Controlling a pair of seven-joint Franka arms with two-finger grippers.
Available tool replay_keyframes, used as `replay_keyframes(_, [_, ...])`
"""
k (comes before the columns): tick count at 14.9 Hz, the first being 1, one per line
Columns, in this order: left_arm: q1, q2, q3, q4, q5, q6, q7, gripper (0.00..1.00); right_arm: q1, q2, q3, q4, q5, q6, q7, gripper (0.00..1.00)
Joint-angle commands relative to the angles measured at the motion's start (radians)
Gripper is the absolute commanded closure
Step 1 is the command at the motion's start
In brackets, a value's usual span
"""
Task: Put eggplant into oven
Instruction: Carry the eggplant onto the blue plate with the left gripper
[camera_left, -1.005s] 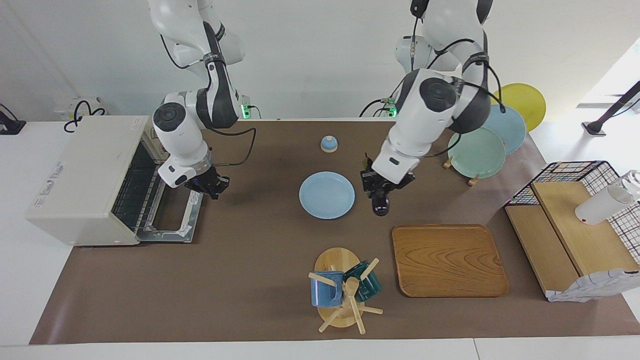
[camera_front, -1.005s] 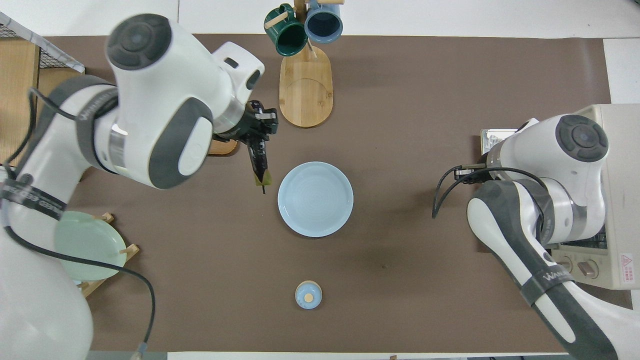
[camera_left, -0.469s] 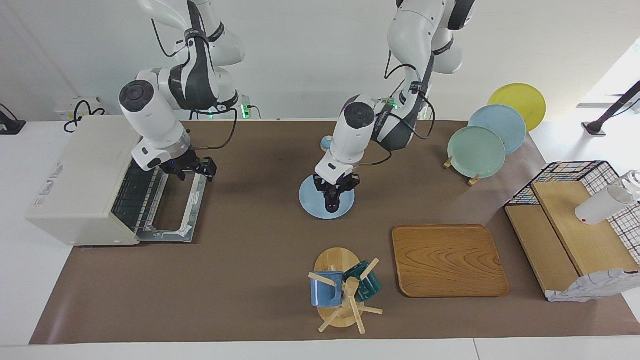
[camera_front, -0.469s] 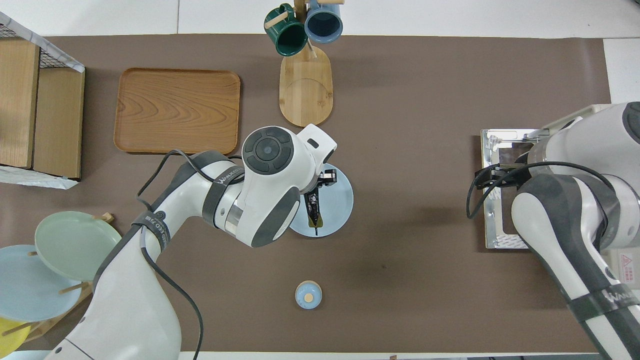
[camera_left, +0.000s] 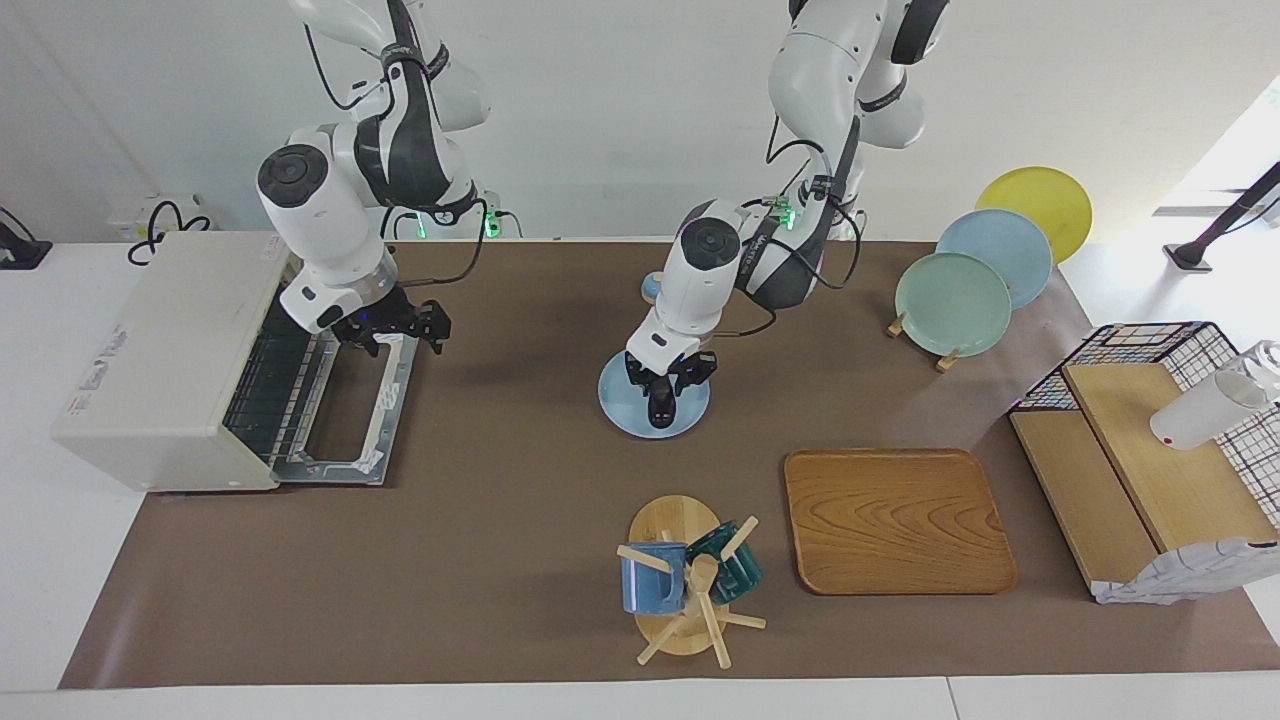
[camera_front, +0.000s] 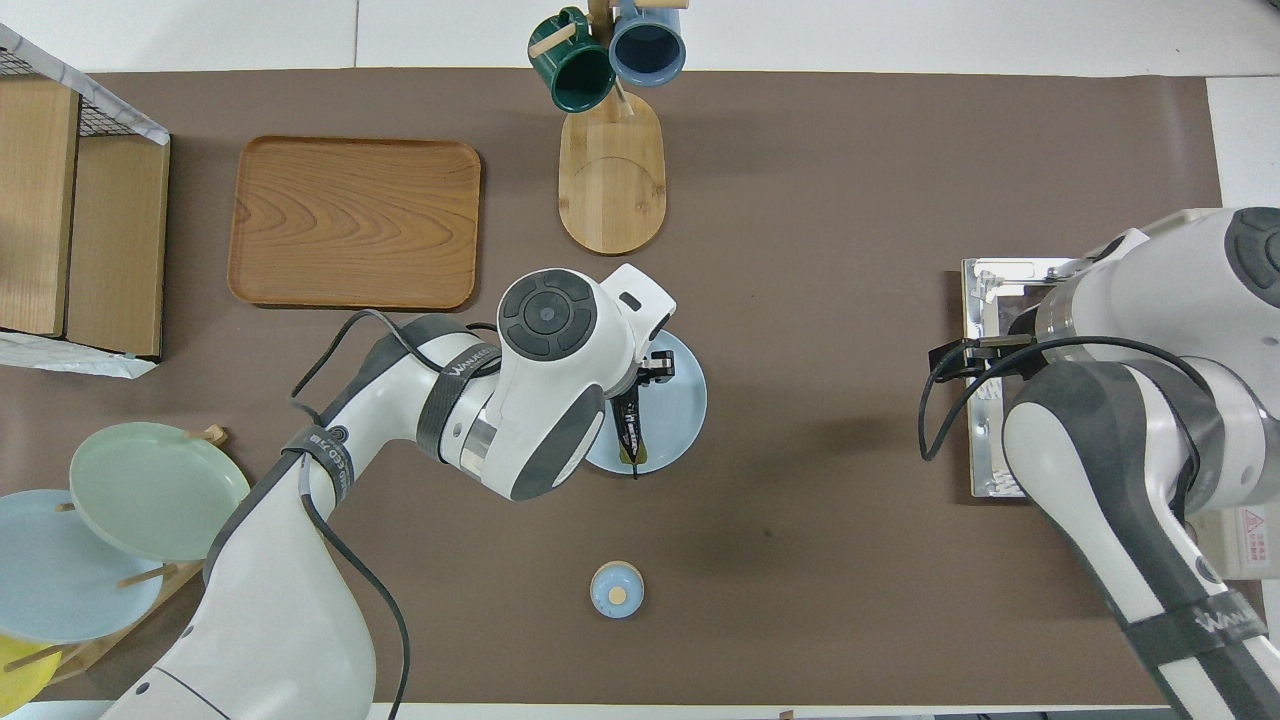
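The dark purple eggplant (camera_left: 660, 410) lies lengthwise on the light blue plate (camera_left: 620, 405) at the table's middle; in the overhead view the eggplant (camera_front: 628, 430) points its stem end toward the robots. My left gripper (camera_left: 667, 388) is low over the plate and opening around the eggplant's thick end. The cream-white oven (camera_left: 170, 345) stands at the right arm's end, its door (camera_left: 345, 425) folded down flat and the wire rack showing. My right gripper (camera_left: 395, 335) hangs open and empty over the door's outer edge, nearest the table's middle.
A small blue bell (camera_front: 617, 590) sits nearer the robots than the plate. A mug rack (camera_left: 690, 575) and a wooden tray (camera_left: 895, 520) lie farther out. A plate stand (camera_left: 955, 300) and a wire basket with boards (camera_left: 1150, 440) fill the left arm's end.
My left gripper carried the eggplant sideways toward the right arm's end and lowered it onto the blue plate. My right gripper drew back and rose to over the oven door.
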Motion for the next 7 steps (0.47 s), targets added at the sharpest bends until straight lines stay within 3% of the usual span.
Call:
replay_keyframes(1, [0.022, -0.075, 0.022, -0.021, 0.001, -0.049, 0.046, 0.0, 0.036, 0.006, 0.001, 0.032, 0.026, -0.002, -0.02, 0.0])
replay_keyframes(3, [0.093, -0.13, 0.019, 0.014, 0.001, -0.163, 0.123, 0.0, 0.095, 0.033, 0.007, 0.087, 0.027, 0.0, 0.004, 0.0])
replay_keyframes(7, [0.28, -0.184, 0.022, 0.143, -0.001, -0.398, 0.316, 0.0, 0.319, 0.174, 0.013, 0.267, 0.024, 0.021, 0.319, 0.0])
